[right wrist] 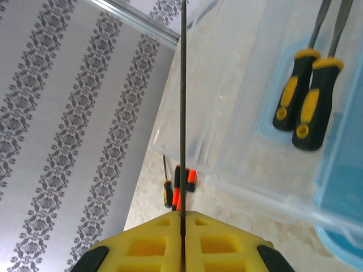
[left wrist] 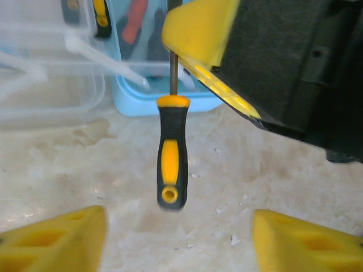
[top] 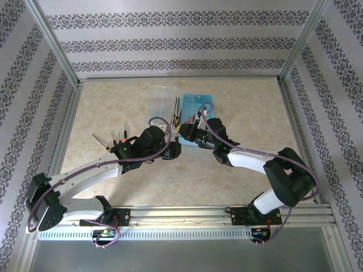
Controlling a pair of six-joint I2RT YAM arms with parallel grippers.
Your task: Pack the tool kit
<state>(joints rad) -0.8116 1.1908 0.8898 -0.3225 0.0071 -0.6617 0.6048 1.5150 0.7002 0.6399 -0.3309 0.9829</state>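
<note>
one screwdriver [left wrist: 172, 153], shaft pinched in right claw [right wrist: 182, 220]; left claw [left wrist: 178, 235] splayed nearby.

Walls: pale grey wallpaper with dark floral stripes [top: 170, 42], on three sides.
Table: beige marbled tabletop [top: 244, 113].
Frame: silver aluminium corner posts [top: 54, 41].
Light: soft, even.

A screwdriver [left wrist: 172, 153] with a black-and-yellow handle hangs handle-down, its thin shaft pinched between the closed yellow fingers of the right claw [right wrist: 182, 218], just ahead of the spread left claw [left wrist: 178, 229]. Just beyond the right claw lies the open blue case [left wrist: 136, 105]. Two matching screwdrivers [right wrist: 315, 105] lie side by side in its clear half [right wrist: 238, 113]. More small tools [top: 116, 136] lie loose off to the left of the left claw.
</note>
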